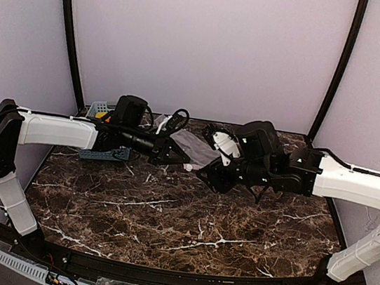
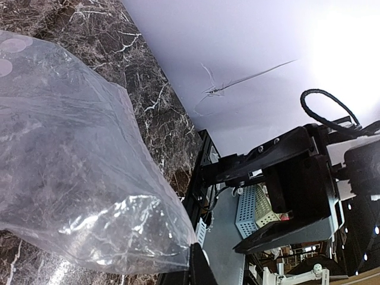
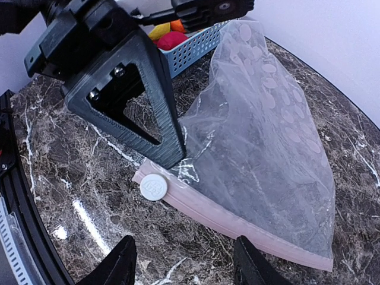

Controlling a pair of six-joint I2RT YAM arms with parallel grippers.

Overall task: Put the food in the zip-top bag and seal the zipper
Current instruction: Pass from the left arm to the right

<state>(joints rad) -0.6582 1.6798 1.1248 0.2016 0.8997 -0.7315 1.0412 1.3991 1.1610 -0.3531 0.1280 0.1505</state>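
Observation:
The zip-top bag, clear with white oval dots, lies tilted over the marble table, and it is the grey patch in the top view. My left gripper is shut on the bag's corner, right beside the white slider at the end of the pink zipper. Its black fingers show in the right wrist view. My right gripper stands open just short of the zipper, with nothing between its fingers. The food sits in the basket: a yellow piece, an orange ball and a round red piece.
The blue-grey slatted basket stands at the back left behind my left arm, seen as from above. The bag fills much of the left half of the left wrist view, with the table's black edge beyond it. Walls close the back and sides.

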